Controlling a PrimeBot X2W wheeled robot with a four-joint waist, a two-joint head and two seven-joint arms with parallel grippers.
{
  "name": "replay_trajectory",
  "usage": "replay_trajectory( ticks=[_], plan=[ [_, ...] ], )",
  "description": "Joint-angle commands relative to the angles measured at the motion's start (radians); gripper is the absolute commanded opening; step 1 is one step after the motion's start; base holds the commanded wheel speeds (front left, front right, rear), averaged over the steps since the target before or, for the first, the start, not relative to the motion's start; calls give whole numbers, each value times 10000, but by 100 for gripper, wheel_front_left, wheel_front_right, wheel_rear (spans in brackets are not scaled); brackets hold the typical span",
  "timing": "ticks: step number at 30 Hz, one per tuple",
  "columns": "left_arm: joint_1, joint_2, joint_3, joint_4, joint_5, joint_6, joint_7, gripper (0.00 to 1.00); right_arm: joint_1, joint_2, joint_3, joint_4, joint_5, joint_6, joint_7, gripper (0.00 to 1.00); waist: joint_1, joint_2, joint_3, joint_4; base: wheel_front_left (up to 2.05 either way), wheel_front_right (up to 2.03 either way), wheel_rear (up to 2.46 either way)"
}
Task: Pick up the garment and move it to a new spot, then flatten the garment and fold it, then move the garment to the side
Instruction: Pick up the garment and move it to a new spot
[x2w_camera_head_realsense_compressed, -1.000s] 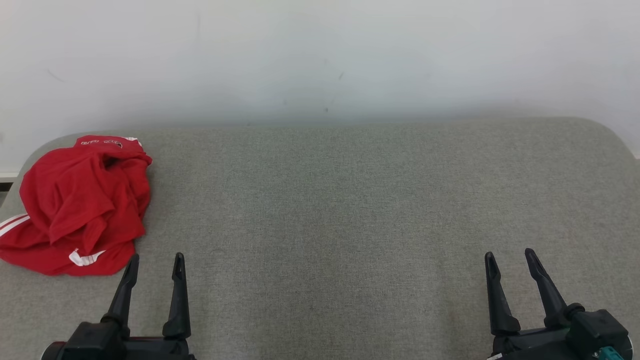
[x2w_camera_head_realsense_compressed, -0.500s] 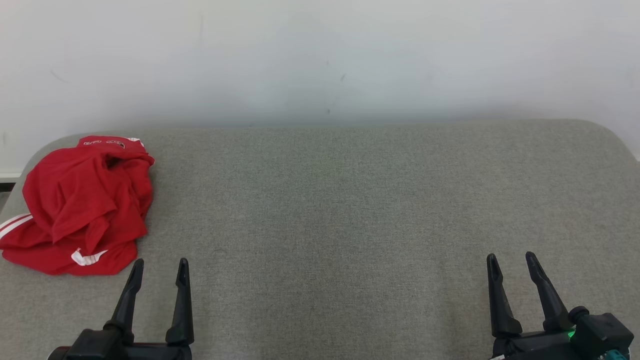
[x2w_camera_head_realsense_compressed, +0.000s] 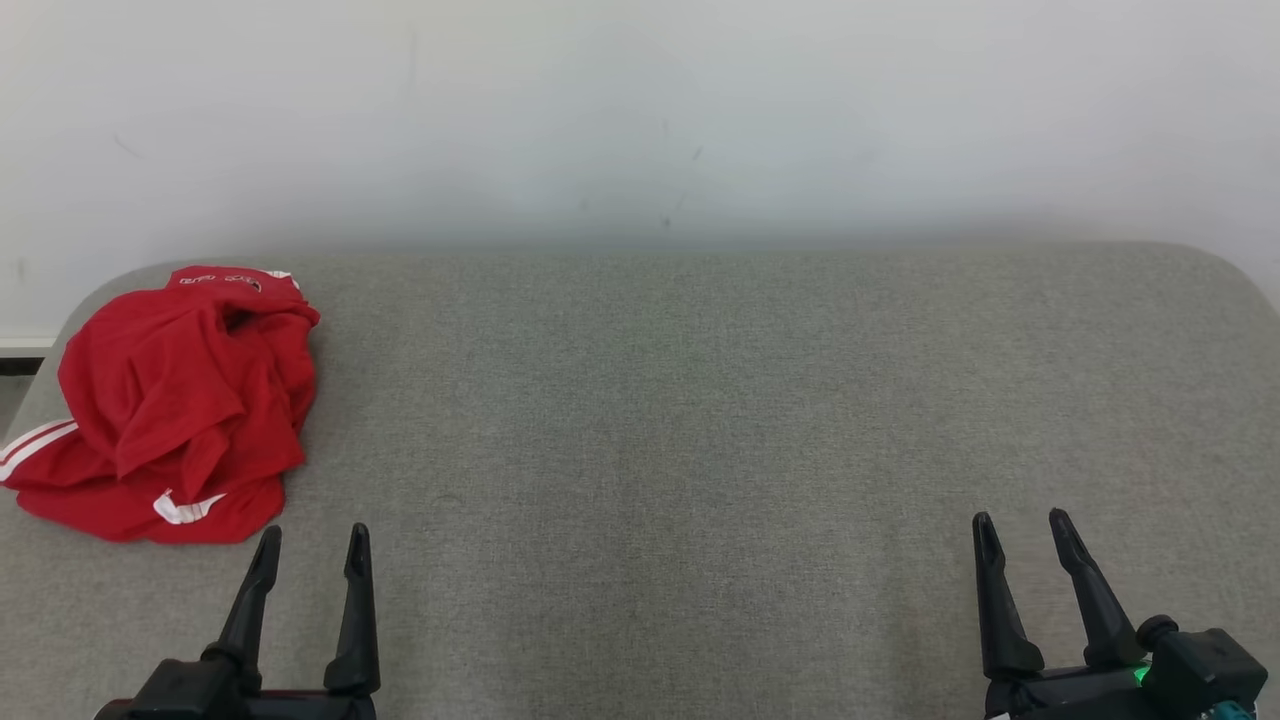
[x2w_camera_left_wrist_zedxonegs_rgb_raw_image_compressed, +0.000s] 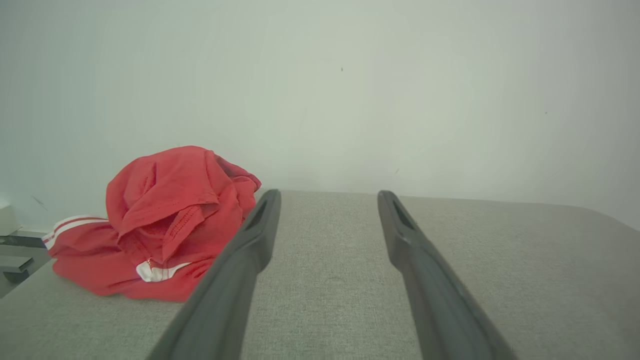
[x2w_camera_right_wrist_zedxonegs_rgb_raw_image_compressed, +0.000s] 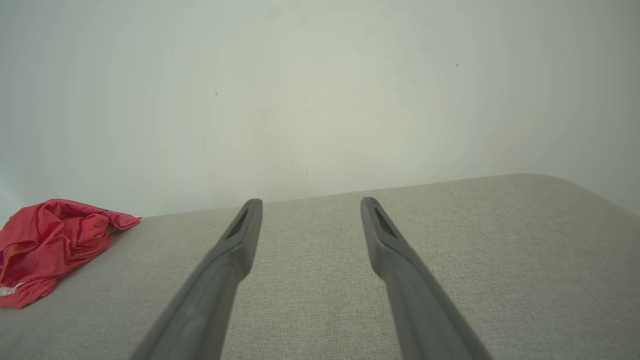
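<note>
Slipped a touch lower in the head view since a second ago (camera shifted too): left hand (x2w_camera_head_realsense_compressed: 312, 531) and right hand (x2w_camera_head_realsense_compressed: 1020, 516), both spread and empty over the near tabletop (x2w_camera_head_realsense_compressed: 700, 420). Crumpled at the far-left corner, just beyond the left hand: red garment (x2w_camera_head_realsense_compressed: 175, 400).

1. Crumpled red fabric garment (x2w_camera_head_realsense_compressed: 170, 400) lies on grey woven padded surface (x2w_camera_head_realsense_compressed: 700, 420), far-left end, reaching toward rear edge.
2. Left gripper (x2w_camera_head_realsense_compressed: 313, 533): front-left, just fwd of garment, slightly to its rt; not touching.
3. Right gripper (x2w_camera_head_realsense_compressed: 1020, 518): front-rt, well apart from garment.
4. Plain white wall (x2w_camera_head_realsense_compressed: 640, 100) stands behind surface.
</note>
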Motion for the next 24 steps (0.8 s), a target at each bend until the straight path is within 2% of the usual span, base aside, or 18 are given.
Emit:
replay_trajectory(
  ticks=[1,9,15,24],
  plan=[
    [-87,-31,53,61,78,15,-11,100,70,-65,43,21,60,-21,9,100,0,0,38,90,0,0,0],
    [-118,-88,120,313,26,170,-11,100,60,-110,75,12,151,-21,105,100,0,0,181,583,0,0,0],
    [-103,-119,89,413,9,423,-11,100,72,-163,90,-26,177,-21,147,100,0,0,281,1257,0,0,0],
    [-166,-80,100,619,-6,516,-9,100,97,-189,139,-32,165,-21,238,100,0,0,396,2440,0,0,0]
  ],
)
